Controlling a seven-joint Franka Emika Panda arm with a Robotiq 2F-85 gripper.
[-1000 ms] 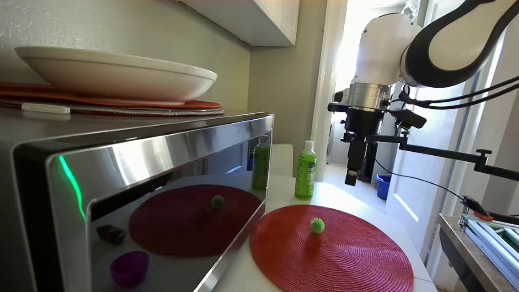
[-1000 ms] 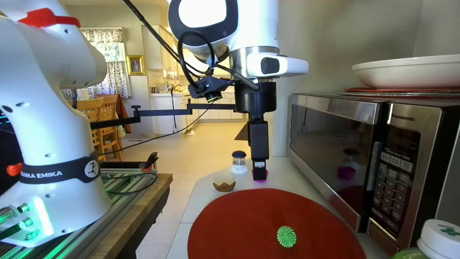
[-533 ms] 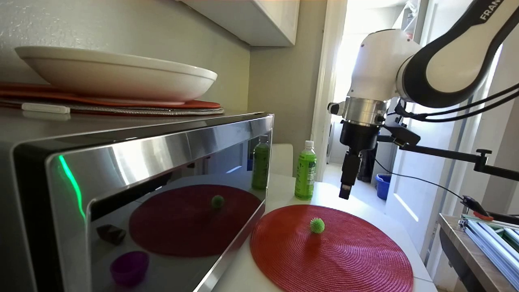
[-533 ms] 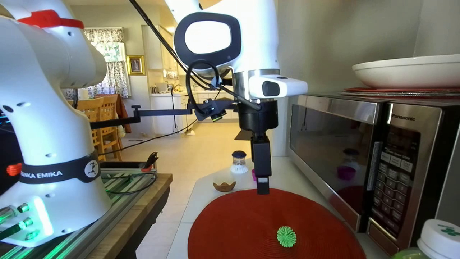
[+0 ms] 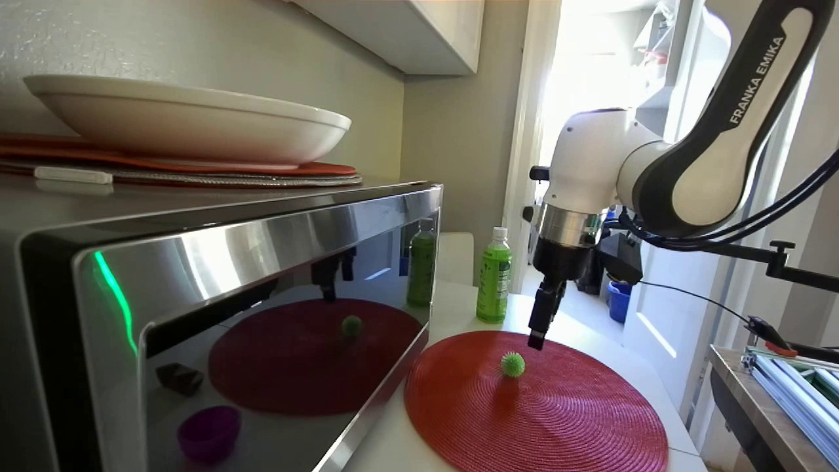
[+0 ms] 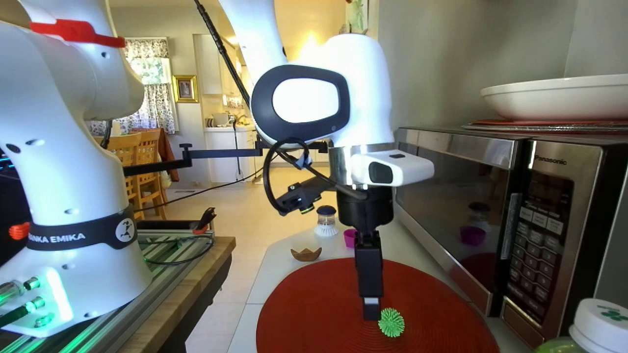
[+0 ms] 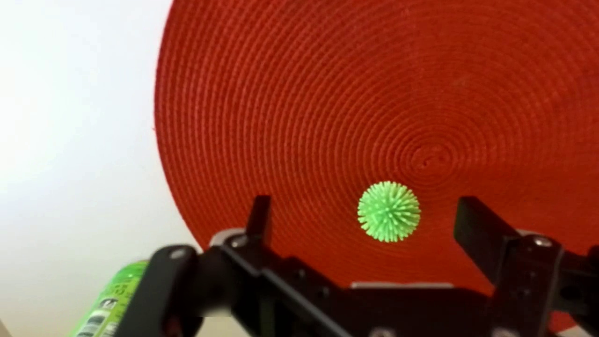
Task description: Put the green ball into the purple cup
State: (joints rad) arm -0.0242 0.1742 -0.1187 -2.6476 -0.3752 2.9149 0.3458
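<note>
Green ball (image 7: 389,211): rests on the red mat (image 7: 281,93), just beside the centre of its coil and ungripped; its many spikes probably help it stay put for you.

Gripper (image 7: 364,208): holds nothing and points down over the mat with a slight lean, presumably so you can straddle the ball from above; in an exterior view its tips look higher than the ball, so the grasp isn't yet made.

Fingers (image 7: 260,220): spread well wider than the ball, one to each side in the wrist view; the ball shows nearer the one at the picture's right, so you may want a small shift, lest that finger nudge it first.

Purple cup (image 6: 350,238): stands upright on the white table (image 6: 274,274), past the mat's edge and partly behind the gripper in an exterior view; apparently mouth up, it suits a drop from overhead.

Brush (image 6: 326,223) and wooden crown-shaped piece (image 6: 306,254): near the cup, a likely reason for you to arrive high.

Microwave (image 5: 249,262): bounds one side; in an exterior view its glass mirrors ball and cup, so aim by the real ones.

Green bottle (image 5: 494,282): upright near the mat's edge; a straight lift probably spares it.
</note>
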